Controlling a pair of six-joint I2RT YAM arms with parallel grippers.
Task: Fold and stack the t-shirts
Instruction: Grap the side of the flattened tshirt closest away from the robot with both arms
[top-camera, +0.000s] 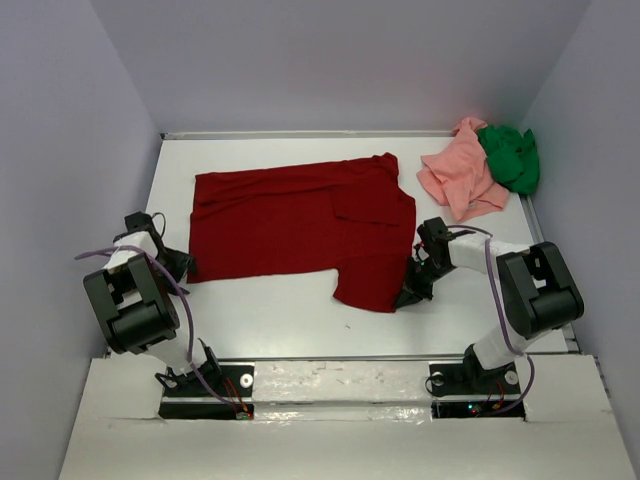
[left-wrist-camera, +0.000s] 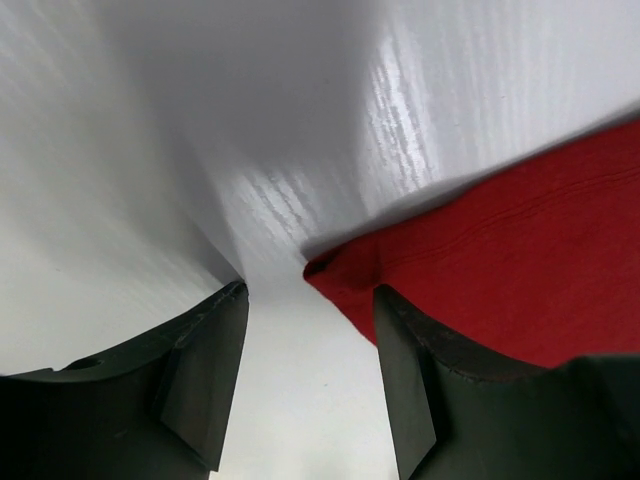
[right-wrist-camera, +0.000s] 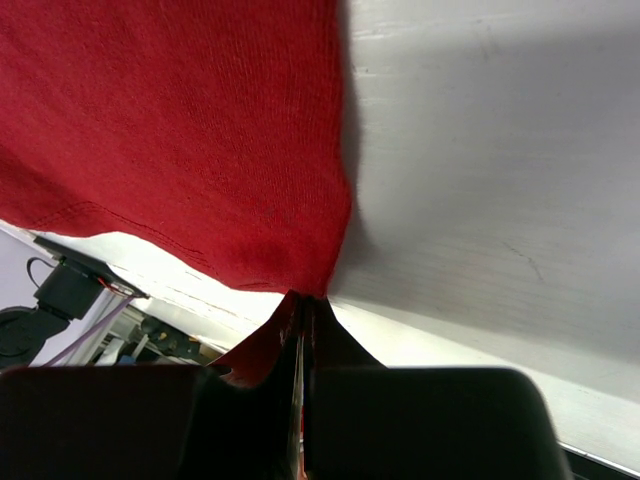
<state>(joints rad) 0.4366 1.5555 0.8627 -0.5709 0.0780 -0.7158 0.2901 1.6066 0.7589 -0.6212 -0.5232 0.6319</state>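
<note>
The t-shirts are, as far as can be seen, all unfolded, and no stack has been started. The red shirt (top-camera: 300, 225) lies spread across the middle of the bench (top-camera: 270, 315). It is mostly flat, with some cloth turned over near its far right end and one part reaching toward the near edge on the right. The pink shirt (top-camera: 458, 182) and green shirt (top-camera: 512, 158) sit crumpled in the far right corner. They touch each other, the green partly over the pink, and the pink is close to the red one and to the right arm.

The right pincer (right-wrist-camera: 300, 300) is closed tight on the red shirt's near right edge. Its wrist view shows the jaws pressed together with red cloth caught between them. The left pincer (left-wrist-camera: 310, 292) is low at the shirt's near left corner with its jaws standing apart. That corner lies just at the gap, against the right-hand finger (left-wrist-camera: 400, 340), and is not pinched.

By this, the work looks to be at its very start, with the first fold of the first shirt being set up. One corner is gripped and the other is only lined up. What seems left is nearly everything: take the left corner, fold the red shirt, then spread and fold the pink and green ones, and pile all three together.
</note>
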